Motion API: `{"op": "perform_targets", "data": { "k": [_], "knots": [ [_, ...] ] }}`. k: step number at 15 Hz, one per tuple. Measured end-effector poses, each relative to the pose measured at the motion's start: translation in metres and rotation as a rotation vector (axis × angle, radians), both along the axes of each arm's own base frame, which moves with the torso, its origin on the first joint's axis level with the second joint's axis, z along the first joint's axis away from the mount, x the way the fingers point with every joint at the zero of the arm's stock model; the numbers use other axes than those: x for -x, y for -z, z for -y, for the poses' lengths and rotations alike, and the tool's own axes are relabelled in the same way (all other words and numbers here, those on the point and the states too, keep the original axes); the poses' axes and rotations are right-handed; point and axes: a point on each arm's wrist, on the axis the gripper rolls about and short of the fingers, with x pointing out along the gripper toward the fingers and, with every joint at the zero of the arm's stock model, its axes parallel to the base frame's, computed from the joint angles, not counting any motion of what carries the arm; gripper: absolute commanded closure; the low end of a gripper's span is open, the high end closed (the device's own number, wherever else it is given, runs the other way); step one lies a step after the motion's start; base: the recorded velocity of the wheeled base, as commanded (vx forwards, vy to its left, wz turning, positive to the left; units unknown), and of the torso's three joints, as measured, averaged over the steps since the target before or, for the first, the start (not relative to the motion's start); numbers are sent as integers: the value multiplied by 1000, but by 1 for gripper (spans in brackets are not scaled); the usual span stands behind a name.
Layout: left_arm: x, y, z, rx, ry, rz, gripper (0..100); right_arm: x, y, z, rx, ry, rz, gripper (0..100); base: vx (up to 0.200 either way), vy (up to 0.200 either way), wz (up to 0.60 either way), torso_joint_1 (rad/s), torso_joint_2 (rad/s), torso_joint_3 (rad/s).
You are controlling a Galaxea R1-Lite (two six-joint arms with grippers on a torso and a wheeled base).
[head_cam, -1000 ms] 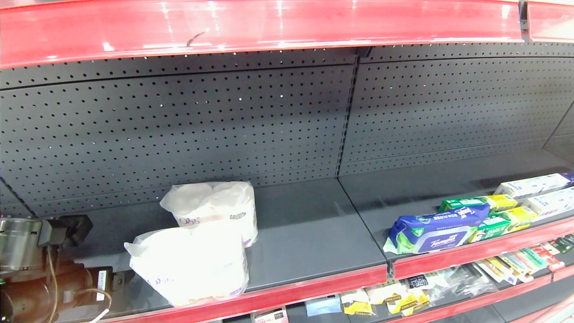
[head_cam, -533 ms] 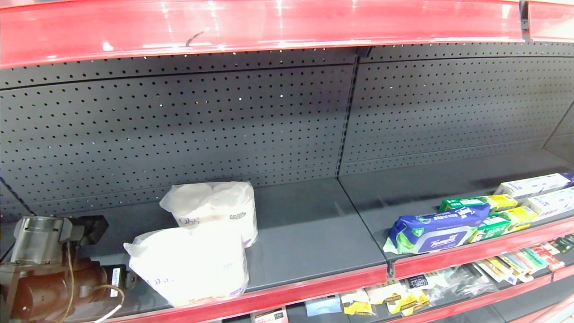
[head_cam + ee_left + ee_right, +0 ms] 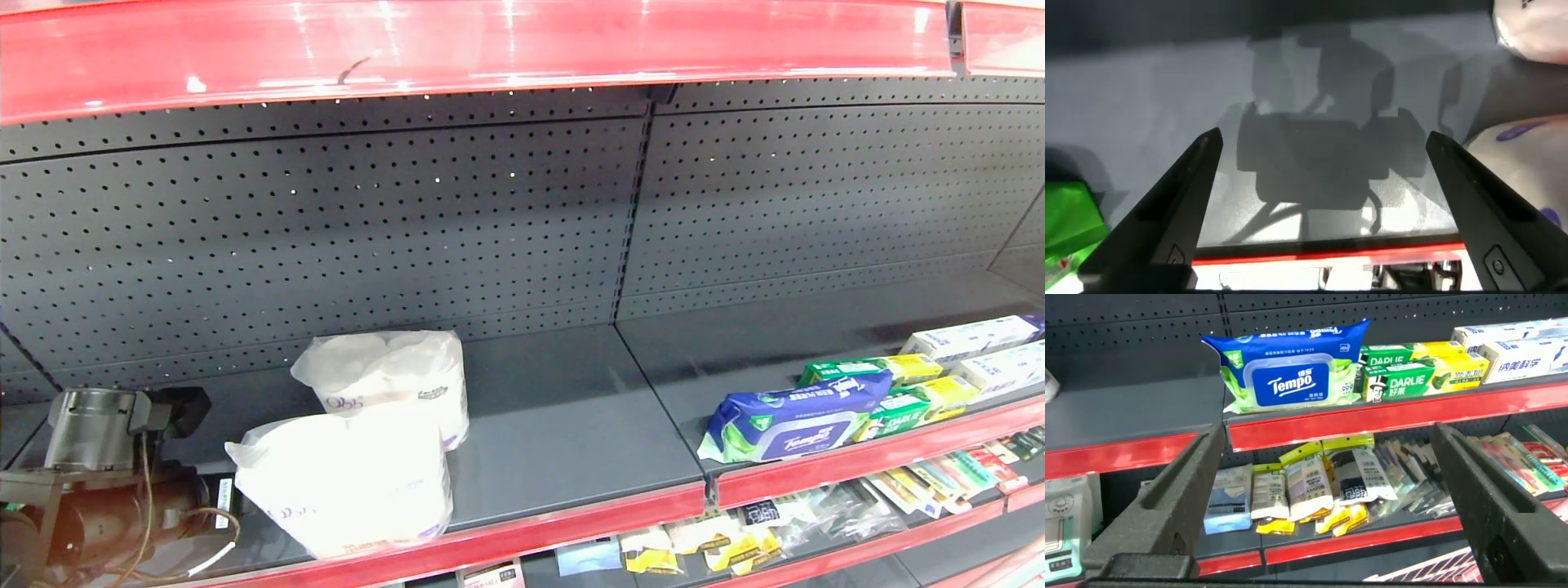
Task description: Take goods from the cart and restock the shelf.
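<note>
Your left gripper [image 3: 1323,140] hangs over the grey board of the shelf [image 3: 555,433], at its left end. Its fingers [image 3: 1184,204] stand wide apart with nothing between them. In the head view your left arm [image 3: 98,490] sits low, just beside the front pack of toilet rolls [image 3: 347,482].

That front pack stands upright at the shelf's red front lip [image 3: 506,543]. The rear pack of toilet rolls [image 3: 384,380] stands just behind it and slightly to the right; you cannot tell whether the two touch. The left wrist view shows a green packet [image 3: 1069,220] on the board on the gripper's other side, away from the white packs.

Your right gripper [image 3: 1327,433] is also spread wide and holds nothing. It faces the right bay of the shelf, well short of the goods there.

In that right bay, a blue and green pack of wet wipes [image 3: 788,416] lies at the front lip. Green and yellow toothpaste boxes [image 3: 898,384] lie just beside it to the right, and white boxes [image 3: 971,335] lie farther right. Small hanging packets [image 3: 1306,486] fill the tier below.

The perforated back panel [image 3: 326,229] runs behind both bays.
</note>
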Motion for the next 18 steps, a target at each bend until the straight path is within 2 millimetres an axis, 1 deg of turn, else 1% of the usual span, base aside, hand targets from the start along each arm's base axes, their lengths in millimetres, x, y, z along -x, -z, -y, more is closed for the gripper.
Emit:
{"op": "perform_targets", "data": {
  "k": [6,18],
  "knots": [
    [-10,4,1,5,6,30,0,0,0,0,0,0,0,0,0,0,0,0,0,0],
    [-14,11,12,29,77,8,0,0,0,0,0,0,0,0,0,0,0,0,0,0]
  ]
}}
